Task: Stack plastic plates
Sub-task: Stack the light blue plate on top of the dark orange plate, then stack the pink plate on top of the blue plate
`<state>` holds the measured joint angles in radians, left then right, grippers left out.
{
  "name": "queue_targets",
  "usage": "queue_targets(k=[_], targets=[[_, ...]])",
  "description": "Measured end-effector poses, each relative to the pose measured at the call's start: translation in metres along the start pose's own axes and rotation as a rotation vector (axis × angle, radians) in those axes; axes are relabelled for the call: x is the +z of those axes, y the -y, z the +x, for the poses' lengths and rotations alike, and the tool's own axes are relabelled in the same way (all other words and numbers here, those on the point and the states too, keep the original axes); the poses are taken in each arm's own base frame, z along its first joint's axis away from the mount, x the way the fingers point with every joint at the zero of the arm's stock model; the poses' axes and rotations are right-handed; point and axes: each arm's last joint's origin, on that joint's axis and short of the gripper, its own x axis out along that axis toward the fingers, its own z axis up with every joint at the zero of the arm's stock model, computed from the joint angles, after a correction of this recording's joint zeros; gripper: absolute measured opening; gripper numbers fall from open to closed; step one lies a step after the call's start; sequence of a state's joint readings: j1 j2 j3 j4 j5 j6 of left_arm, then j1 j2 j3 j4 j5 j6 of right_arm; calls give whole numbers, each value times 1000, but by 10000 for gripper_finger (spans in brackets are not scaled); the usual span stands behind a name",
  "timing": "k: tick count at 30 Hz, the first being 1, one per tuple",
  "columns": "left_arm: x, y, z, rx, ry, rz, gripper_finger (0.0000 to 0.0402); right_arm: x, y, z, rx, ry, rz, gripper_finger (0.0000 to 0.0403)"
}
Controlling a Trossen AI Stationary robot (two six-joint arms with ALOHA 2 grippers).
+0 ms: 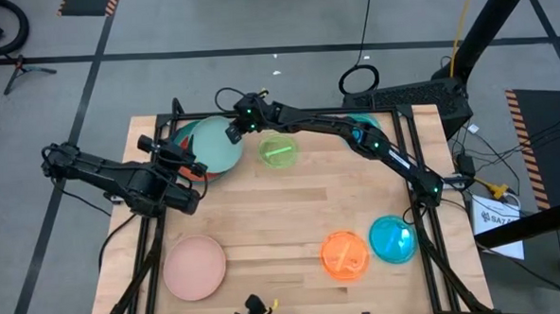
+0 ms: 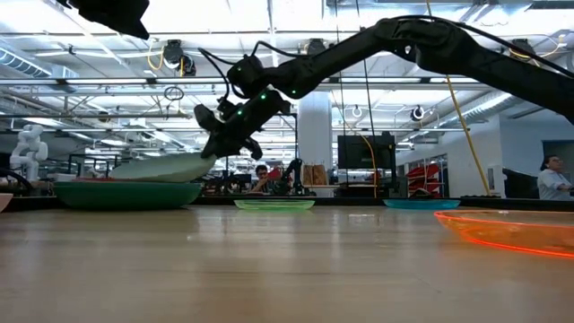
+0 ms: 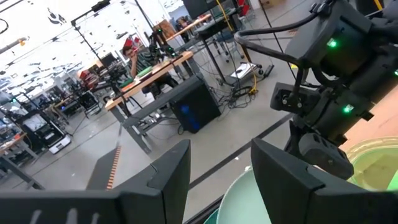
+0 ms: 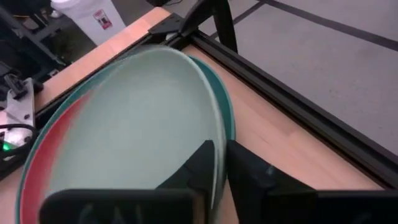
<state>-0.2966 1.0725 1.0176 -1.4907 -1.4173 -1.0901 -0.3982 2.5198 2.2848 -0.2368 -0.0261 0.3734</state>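
A mint plate (image 1: 211,147) lies tilted on top of a stack at the table's far left, where a red-orange plate (image 4: 55,144) and a dark green plate (image 2: 126,194) show beneath it. My right gripper (image 1: 233,132) reaches across from the right and is shut on the mint plate's rim. My left gripper (image 1: 194,172) is open and empty at the stack's near left side; its fingers (image 3: 174,180) show in the left wrist view. A lime plate (image 1: 280,150) lies flat just right of the stack. My right gripper pinches the mint plate's rim (image 4: 214,140) on the plate's right side, one finger over the rim and one under it. The fingers slant down from the table's right. The held side is raised and the opposite edge (image 2: 121,172) rests on the stack.
A pink plate (image 1: 195,267) lies near the front left. An orange plate (image 1: 346,255) and a blue plate (image 1: 392,239) lie at the front right. Another blue plate (image 1: 366,127) lies at the far right under my right arm. People show in the room behind.
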Motion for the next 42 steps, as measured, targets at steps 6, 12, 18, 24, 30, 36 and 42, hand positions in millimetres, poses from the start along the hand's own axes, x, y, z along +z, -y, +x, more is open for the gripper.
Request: queue_targets(k=[6,12,18,24,30,36,42], targets=[[0,0,0,0,0,-2,175,-1,-4,0,6,-2,3,87],[0,0,0,0,-1,-4,175,-2,-5,0,27,-12,3,114],[-1,1,0,-24,-47,-8,175,3,-14,-14,260,-127,-11,117],[-2,1,0,-42,-81,-16,175,15,-43,-57,201,-184,-235,108],[-5,3,-2,-99,-176,-26,175,20,-92,-100,238,-179,-417,98],[-7,6,-9,-173,-225,-48,175,17,-136,-136,305,-146,-563,91],[-8,11,-23,-269,-208,-84,175,4,-166,-148,367,-141,-647,90]])
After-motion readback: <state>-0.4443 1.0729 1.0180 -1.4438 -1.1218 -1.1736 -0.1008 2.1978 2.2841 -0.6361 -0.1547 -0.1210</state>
